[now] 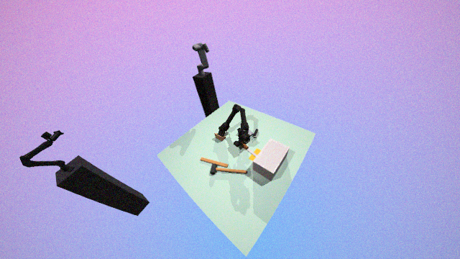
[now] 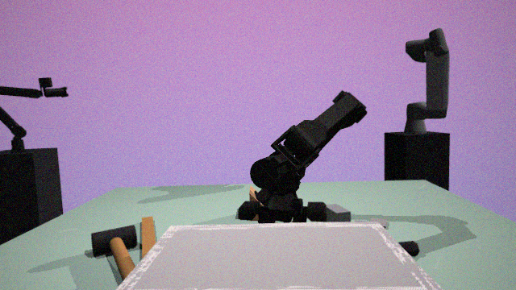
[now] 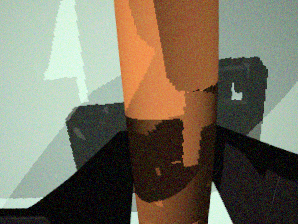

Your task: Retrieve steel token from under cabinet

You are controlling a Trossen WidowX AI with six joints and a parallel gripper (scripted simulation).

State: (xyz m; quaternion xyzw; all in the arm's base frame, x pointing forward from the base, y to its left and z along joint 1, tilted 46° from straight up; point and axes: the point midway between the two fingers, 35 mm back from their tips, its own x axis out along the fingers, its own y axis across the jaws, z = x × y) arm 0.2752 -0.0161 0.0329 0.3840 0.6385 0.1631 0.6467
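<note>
My gripper [image 1: 241, 144] [image 3: 165, 136] is shut on the orange handle [image 1: 246, 147] [image 3: 165, 65] of a tool. The tool's thin pale shaft [image 1: 251, 151] points from the handle across the yellow marked area [image 1: 252, 157] toward the cabinet. Whether its far end is under the cabinet I cannot tell. The white box-shaped cabinet [image 1: 272, 155] [image 2: 278, 254] stands just beyond the marked area, which shows as yellow patches on both sides of the shaft. The vent slots and the steel token are not visible in any view.
A mallet with a black head [image 1: 213, 169] [image 2: 114, 241] and an orange stick [image 1: 213, 162] [image 2: 147, 234] lie on the table beside the cabinet's front. A grey block [image 2: 338, 212] and a black-ended object [image 2: 409, 247] show on the other side. Two other arms stand on pedestals beyond the table.
</note>
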